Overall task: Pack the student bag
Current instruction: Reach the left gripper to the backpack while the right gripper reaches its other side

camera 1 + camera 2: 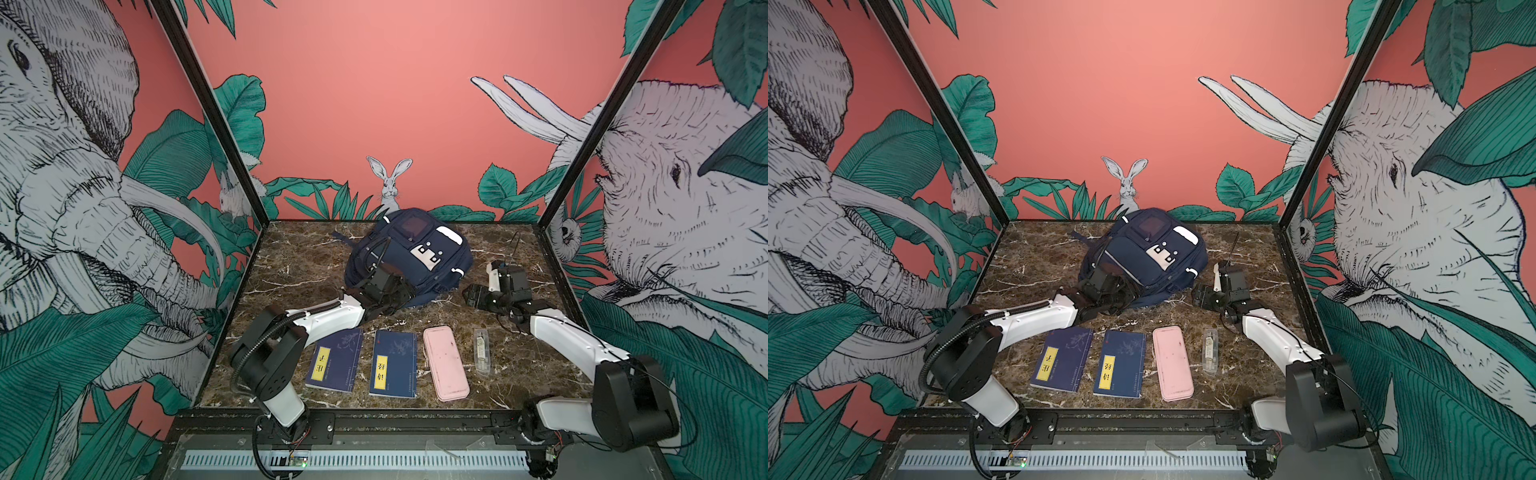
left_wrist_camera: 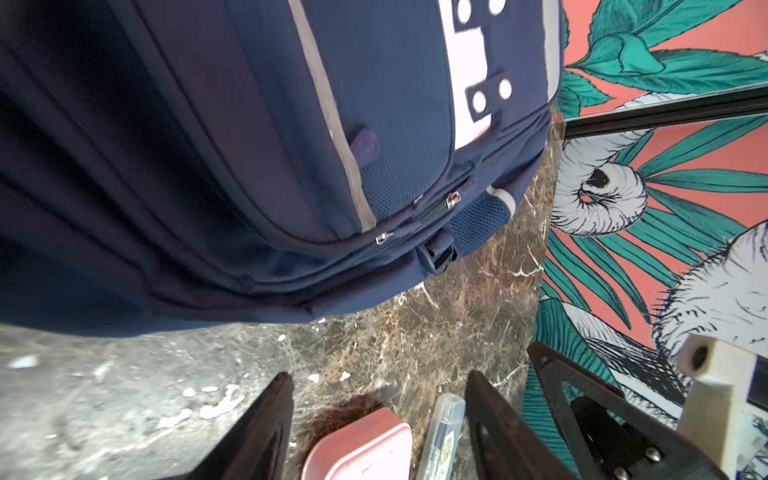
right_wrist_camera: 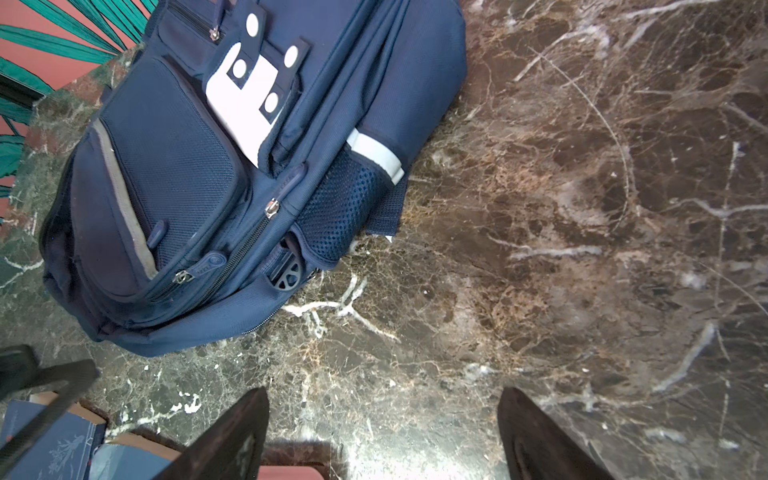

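Note:
The student bag (image 1: 411, 257) (image 1: 1142, 257) is a navy backpack with white patches. It lies front-up at the back middle of the marble table, and its zips look closed in the right wrist view (image 3: 187, 166). My left gripper (image 1: 399, 297) (image 1: 1121, 296) hovers at the bag's near-left edge. In the left wrist view it (image 2: 379, 374) is open with the pink pencil case and clear pen case showing between its fingers, and the bag (image 2: 249, 145) fills the picture beyond it. My right gripper (image 1: 471, 296) (image 1: 1200, 296) is just right of the bag, apart from it. It is open (image 3: 385, 390) and holds nothing.
Along the table's front lie two navy books with yellow labels (image 1: 334, 359) (image 1: 394, 363), a pink pencil case (image 1: 446, 363) and a clear pen case (image 1: 481, 351). Black frame posts and printed walls close in the left, right and back sides.

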`<action>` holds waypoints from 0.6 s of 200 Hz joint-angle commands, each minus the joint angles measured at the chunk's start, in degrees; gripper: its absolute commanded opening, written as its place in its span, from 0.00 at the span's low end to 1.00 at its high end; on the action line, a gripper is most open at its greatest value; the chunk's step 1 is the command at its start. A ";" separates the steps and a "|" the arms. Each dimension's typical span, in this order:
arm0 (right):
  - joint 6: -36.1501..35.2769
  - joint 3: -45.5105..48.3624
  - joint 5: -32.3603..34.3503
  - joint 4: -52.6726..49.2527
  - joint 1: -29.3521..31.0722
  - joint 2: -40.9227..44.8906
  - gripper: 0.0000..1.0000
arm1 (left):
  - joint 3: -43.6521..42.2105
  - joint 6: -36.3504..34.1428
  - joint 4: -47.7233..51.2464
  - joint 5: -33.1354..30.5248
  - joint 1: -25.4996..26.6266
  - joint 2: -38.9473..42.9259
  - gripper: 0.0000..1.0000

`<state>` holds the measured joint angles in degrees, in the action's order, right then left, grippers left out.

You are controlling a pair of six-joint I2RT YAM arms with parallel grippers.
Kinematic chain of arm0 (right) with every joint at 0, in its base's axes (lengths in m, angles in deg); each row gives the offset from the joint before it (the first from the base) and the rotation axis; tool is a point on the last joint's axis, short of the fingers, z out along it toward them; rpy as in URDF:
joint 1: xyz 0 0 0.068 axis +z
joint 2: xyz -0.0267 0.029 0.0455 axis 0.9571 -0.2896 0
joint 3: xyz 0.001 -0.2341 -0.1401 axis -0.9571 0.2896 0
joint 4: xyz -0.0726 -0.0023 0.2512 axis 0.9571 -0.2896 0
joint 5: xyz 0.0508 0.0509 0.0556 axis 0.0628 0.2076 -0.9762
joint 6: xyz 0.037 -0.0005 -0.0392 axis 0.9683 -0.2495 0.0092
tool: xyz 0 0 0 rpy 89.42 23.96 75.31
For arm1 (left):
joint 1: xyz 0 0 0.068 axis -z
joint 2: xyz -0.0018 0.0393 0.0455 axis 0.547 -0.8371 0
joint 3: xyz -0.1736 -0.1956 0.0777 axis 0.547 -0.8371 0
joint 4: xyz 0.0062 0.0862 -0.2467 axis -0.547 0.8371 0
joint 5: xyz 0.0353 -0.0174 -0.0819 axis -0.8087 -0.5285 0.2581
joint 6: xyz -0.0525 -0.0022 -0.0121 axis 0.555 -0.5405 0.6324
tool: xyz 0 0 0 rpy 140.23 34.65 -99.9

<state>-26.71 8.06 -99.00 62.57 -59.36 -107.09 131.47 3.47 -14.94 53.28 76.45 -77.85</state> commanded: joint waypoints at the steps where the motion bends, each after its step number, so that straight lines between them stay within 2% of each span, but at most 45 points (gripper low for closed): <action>1: 0.17 0.03 -0.67 0.99 0.57 -0.51 0.82 | 1.61 3.71 -1.76 0.82 0.80 -0.44 0.64; 69: -0.35 -1.86 -0.91 -0.94 0.96 -0.62 0.75 | 0.19 6.76 -0.32 -1.64 0.79 -1.29 0.51; 120: -0.51 -2.52 -1.29 -1.32 1.05 -0.71 0.74 | -1.93 8.72 -0.74 -3.85 -0.09 -2.06 0.51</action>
<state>-26.75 6.69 -100.05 61.15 -58.58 -107.30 131.18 9.94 -15.75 51.58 76.98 -79.38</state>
